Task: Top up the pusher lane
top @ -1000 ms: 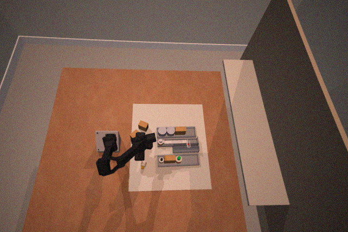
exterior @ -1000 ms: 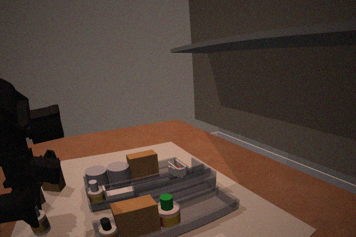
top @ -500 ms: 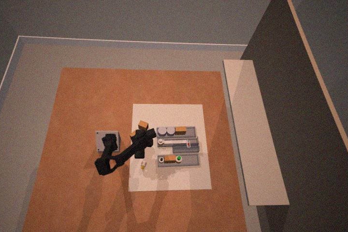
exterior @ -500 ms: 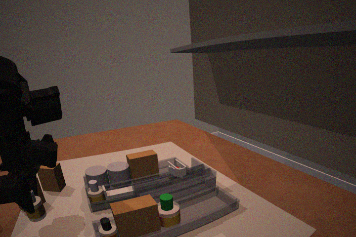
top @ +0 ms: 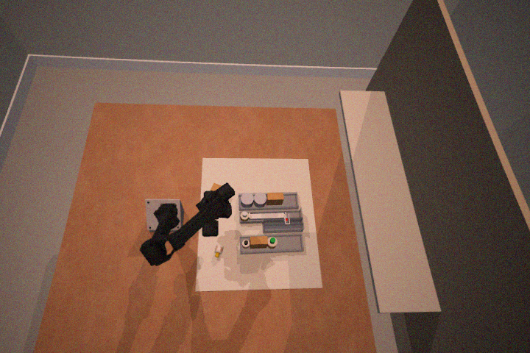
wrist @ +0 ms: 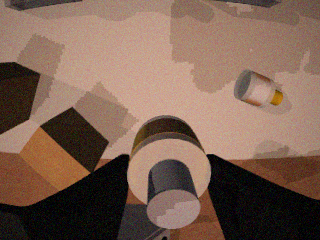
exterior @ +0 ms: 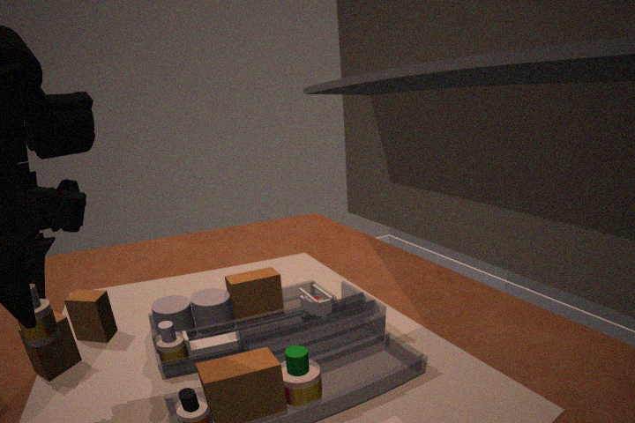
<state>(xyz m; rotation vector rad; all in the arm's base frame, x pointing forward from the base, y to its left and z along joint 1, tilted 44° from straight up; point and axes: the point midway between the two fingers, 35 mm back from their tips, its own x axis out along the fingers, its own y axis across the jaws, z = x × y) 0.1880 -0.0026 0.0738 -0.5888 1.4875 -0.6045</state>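
Note:
My gripper (exterior: 33,323) (wrist: 167,163) is shut on a grey-capped jar (exterior: 41,333) (wrist: 167,142) with a white shoulder and a yellow-brown band. The jar is upright, held above the mat, left of the lanes in the exterior view; in the top view the arm hides it. The sprung lane (top: 255,222) (exterior: 188,369) is the middle one. A matching grey-capped jar (top: 244,215) (exterior: 171,347) stands at its front end, with a white pusher part (top: 267,215) (exterior: 213,342) behind it. A slider with a red spot (top: 287,218) (exterior: 316,300) sits farther back.
Two loose brown boxes (exterior: 92,315) (exterior: 56,355) stand near the held jar. A yellow-capped jar (top: 218,250) (wrist: 256,88) lies on its side. Side lanes hold grey cylinders (top: 253,199), boxes, a black-capped jar (exterior: 191,406) and a green-capped jar (exterior: 302,382). A shelf (top: 391,187) is beyond.

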